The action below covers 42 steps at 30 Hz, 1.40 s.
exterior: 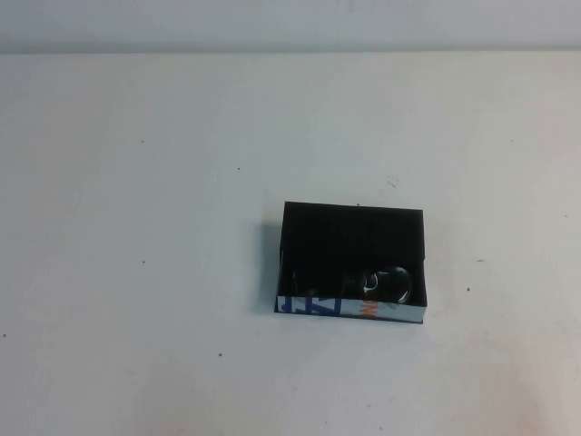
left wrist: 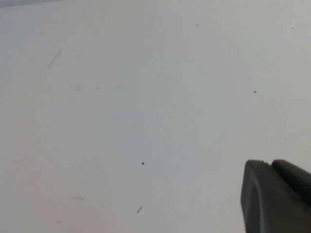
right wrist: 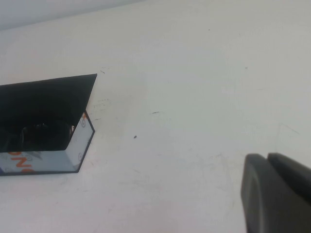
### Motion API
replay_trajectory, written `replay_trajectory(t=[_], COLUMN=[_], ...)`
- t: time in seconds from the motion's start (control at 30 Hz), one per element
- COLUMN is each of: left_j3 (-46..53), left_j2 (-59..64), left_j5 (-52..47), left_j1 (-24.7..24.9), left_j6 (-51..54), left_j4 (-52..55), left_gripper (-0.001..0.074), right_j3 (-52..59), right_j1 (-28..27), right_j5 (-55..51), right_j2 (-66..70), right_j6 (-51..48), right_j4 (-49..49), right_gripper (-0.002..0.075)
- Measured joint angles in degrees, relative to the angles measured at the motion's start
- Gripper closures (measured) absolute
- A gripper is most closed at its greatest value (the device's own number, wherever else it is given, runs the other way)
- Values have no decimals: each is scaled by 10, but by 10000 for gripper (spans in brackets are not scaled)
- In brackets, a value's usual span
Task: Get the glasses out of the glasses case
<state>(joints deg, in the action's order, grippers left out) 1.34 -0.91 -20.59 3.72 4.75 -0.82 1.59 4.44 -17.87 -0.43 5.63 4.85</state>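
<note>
The glasses case (exterior: 352, 227), a black open box with a white, blue and orange printed front side, sits on the white table right of centre. The dark glasses (exterior: 386, 283) lie inside it against the near wall, lenses faintly visible. In the right wrist view the case (right wrist: 48, 97) shows at one edge, with the glasses (right wrist: 43, 132) dim inside. My right gripper (right wrist: 270, 160) is shut and empty, over bare table well apart from the case. My left gripper (left wrist: 270, 165) is shut and empty over bare table. Neither arm shows in the high view.
The white table (exterior: 136, 227) stretches around the case, marked only by small dark specks. Its far edge meets a pale wall (exterior: 290, 23) at the back.
</note>
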Motion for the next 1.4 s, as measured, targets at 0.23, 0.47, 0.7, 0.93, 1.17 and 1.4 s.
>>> replay_trajectory(t=[0.23,0.47,0.7,0.93,1.17,1.4], left_j3=[0,0,0,0,0,0], left_j2=[0,0,0,0,0,0], left_j5=[0,0,0,0,0,0], left_j1=[0,0,0,0,0,0], left_j6=[0,0,0,0,0,0], left_j4=[0,0,0,0,0,0], left_gripper=[739,739,739,739,739,739], right_j3=[0,0,0,0,0,0], right_j1=[0,0,0,0,0,0], right_j5=[0,0,0,0,0,12], right_j2=[0,0,0,0,0,0], right_j6=[0,0,0,0,0,0], right_j4=[0,0,0,0,83,420], right_gripper=[743,743,743,743,743,743])
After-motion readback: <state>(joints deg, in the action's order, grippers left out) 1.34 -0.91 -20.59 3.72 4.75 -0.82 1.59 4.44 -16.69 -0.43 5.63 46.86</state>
